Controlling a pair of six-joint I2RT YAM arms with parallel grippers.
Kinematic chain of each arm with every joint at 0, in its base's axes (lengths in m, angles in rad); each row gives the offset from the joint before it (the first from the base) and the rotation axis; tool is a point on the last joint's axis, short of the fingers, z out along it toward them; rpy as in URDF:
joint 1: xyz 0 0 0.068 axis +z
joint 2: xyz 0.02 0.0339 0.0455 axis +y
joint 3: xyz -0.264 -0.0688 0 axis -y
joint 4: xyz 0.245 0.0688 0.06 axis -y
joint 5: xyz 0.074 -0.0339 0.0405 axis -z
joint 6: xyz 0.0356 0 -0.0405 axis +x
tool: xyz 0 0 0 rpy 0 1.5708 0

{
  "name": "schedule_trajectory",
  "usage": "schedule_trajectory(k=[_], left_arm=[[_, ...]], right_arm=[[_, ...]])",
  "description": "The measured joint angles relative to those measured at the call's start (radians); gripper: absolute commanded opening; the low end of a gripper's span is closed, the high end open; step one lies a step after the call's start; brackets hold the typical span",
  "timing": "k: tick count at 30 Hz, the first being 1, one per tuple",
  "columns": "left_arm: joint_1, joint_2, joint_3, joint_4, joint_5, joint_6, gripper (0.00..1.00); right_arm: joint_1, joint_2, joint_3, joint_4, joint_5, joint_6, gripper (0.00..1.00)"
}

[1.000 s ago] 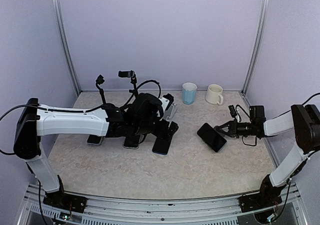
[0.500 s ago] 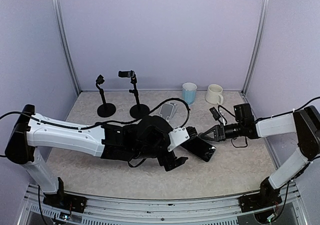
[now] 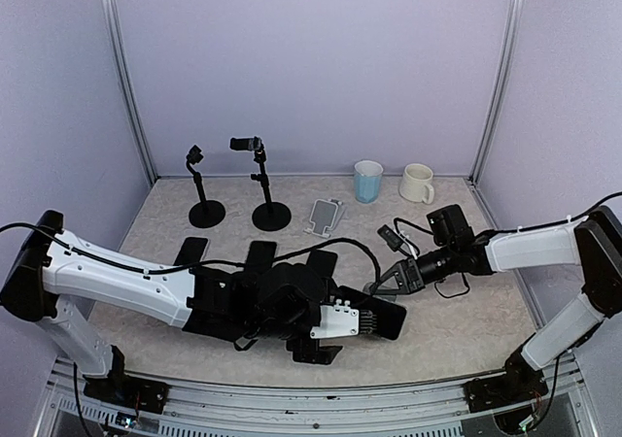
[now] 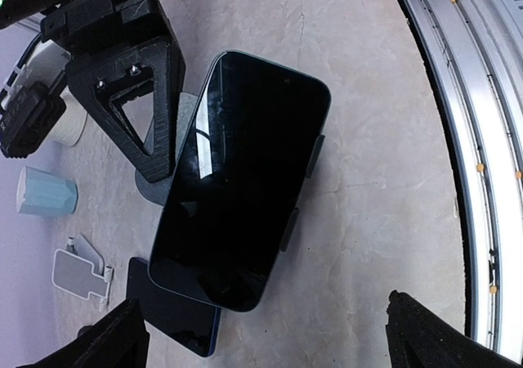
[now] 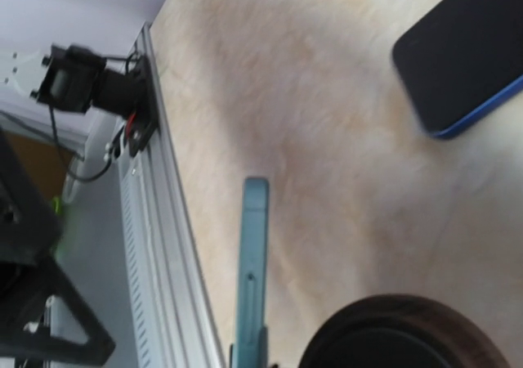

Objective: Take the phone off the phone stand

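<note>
My right gripper (image 3: 394, 284) is shut on a phone stand that carries a dark phone (image 3: 387, 318) and holds it low over the front middle of the table. The right wrist view shows this phone edge-on, with a teal rim (image 5: 253, 270). The left wrist view sees its black screen (image 4: 241, 180) from above, with a right finger (image 4: 131, 82) alongside. My left gripper (image 3: 321, 348) is open and empty just left of the phone, its fingertips (image 4: 441, 335) spread wide. An empty white phone stand (image 3: 326, 215) sits at the back middle and shows small in the left wrist view (image 4: 78, 271).
Two black gooseneck stands (image 3: 205, 210) (image 3: 270, 212) stand at the back left. Three more phones (image 3: 191, 251) (image 3: 259, 256) (image 3: 321, 262) lie behind my left arm. A blue cup (image 3: 367, 181) and a white mug (image 3: 418, 183) are at the back. The metal front rail (image 4: 474, 139) runs close by.
My left arm has swung from the back stands to the front centre. My right gripper has carried the phone left and toward the front edge.
</note>
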Motion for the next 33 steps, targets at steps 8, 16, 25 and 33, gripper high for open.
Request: schedule_trajectory(k=[8,16,25,33], left_arm=[[-0.001,-0.006,0.000,-0.013,-0.015,0.080,0.99],[-0.001,0.006,0.000,-0.022,-0.017,0.103,0.99],[-0.001,0.033,0.000,-0.026,-0.028,0.106,0.99],[0.000,0.075,0.006,-0.031,-0.053,0.114,0.98]], right_arm=[[0.057,-0.011,0.007,-0.055,-0.008,-0.006,0.00],[0.101,-0.040,0.031,-0.112,-0.008,-0.008,0.00],[0.135,-0.050,0.049,-0.158,-0.007,-0.014,0.00],[0.151,-0.051,0.077,-0.182,-0.002,-0.019,0.00]])
